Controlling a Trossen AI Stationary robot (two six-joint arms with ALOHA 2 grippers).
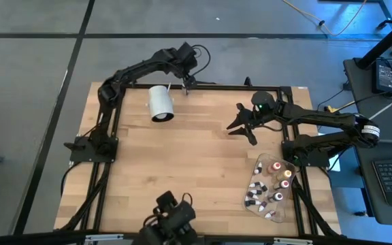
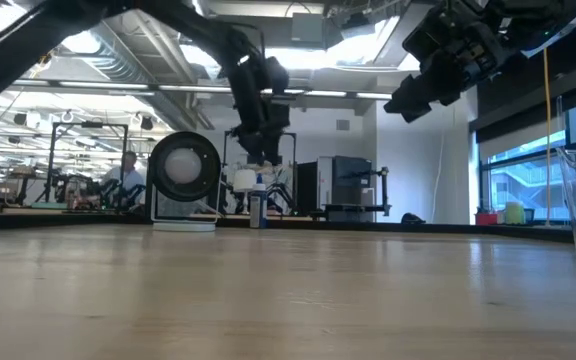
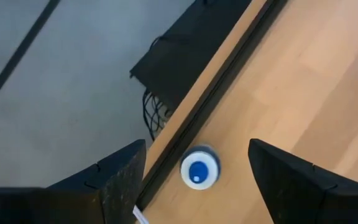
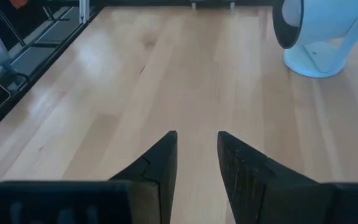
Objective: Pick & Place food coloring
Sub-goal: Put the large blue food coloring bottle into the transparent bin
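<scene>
A tiny food coloring bottle with a blue cap (image 3: pixel 199 169) stands upright on the table at its far edge, right beside the black frame rail. My left gripper (image 3: pixel 196 146) hangs open just above it, pointing steeply down with a finger on either side, touching nothing; the low view shows the same bottle (image 2: pixel 258 205) under that gripper (image 2: pixel 258 160). Several more food coloring bottles (image 1: pixel 269 185) lie in a clear tray (image 1: pixel 245 201) at the near right. My right gripper (image 1: pixel 240 131) hovers over the right middle of the table, its fingers (image 4: pixel 166 155) a narrow gap apart and empty.
A large white cylinder (image 1: pixel 160 103) with a dark open end lies on the far left of the table, close to my left arm. A black frame rail (image 1: pixel 237 86) runs around the tabletop. Bare wood lies in the middle (image 1: pixel 182 163).
</scene>
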